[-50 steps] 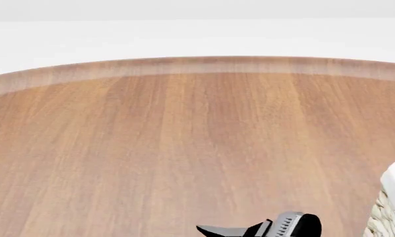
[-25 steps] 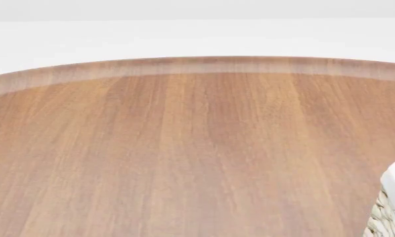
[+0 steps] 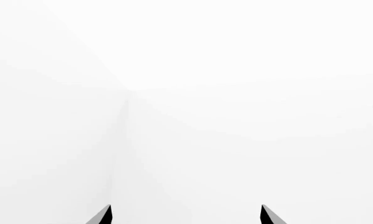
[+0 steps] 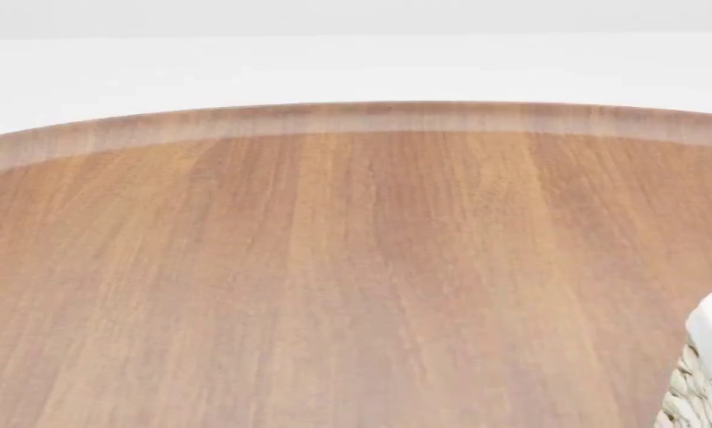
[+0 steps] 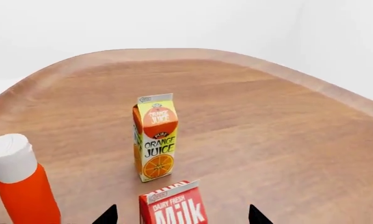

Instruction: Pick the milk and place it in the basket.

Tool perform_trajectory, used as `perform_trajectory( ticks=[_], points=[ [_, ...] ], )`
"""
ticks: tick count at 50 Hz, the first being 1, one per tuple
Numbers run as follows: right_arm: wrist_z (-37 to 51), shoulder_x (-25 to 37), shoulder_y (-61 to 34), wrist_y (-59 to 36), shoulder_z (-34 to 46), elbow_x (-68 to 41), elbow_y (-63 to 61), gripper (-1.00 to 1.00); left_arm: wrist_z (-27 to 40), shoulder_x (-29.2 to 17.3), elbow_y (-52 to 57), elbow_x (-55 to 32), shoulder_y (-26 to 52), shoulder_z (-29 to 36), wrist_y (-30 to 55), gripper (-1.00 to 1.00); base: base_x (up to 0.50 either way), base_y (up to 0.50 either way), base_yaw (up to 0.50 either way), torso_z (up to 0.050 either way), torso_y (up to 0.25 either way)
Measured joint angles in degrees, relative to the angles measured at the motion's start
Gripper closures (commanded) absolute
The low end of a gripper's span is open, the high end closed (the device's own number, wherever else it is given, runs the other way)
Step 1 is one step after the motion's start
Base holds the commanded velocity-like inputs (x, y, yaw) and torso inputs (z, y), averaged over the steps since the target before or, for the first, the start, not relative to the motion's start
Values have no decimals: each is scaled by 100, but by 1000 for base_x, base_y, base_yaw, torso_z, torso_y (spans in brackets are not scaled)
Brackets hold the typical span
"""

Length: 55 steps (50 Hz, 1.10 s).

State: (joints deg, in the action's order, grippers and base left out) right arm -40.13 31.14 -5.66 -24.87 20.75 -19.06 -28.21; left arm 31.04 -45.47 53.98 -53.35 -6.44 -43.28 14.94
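On the table, right arm side: milk stands upright, red carton with white lettering, only its upper part in the right wrist view, lined up between the two dark fingertips
right gripper: spread apart, nothing between the tips yet; tips sit either side of the milk with clear gaps, no contact that I can see
left gripper: spread apart, holding nothing, facing blank white only; not part of this step
orange juice: upright carton just behind the milk as the right wrist camera looks, apart from it
red bottle: white cap, stands off to one side of the milk, near but not touching
basket: only a corner shows at the right edge of the head view, wicker with white cloth over the rim; inside not visible
table: round wooden top; head view shows bare wood and neither arm
step in hand: approach for the grasp; milk not yet held and not in the basket, so the task looks barely begun
next move, my guess: push the right gripper forward until the carton body sits deep between the fingers, then pinch on its flat sides
care needed: stay centred so a fingertip doesn't tip the carton or nudge it into the orange juice; afterwards lift clear of both neighbours before swinging toward the basket
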Motion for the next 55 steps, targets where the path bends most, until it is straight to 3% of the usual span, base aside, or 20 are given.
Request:
perform_trajectory(
  ticks=[30,55],
  points=[
    [64,-227,-222,221,432,403,616,-100,8,-14,-39,27,-41,43,-69,-100,0,0,0,0,0],
    [-420,-559,-820,327,955,440,1580,-100,23,-35,-78,50,-44,110,-113,-100,0,0,0,0,0]
  ],
)
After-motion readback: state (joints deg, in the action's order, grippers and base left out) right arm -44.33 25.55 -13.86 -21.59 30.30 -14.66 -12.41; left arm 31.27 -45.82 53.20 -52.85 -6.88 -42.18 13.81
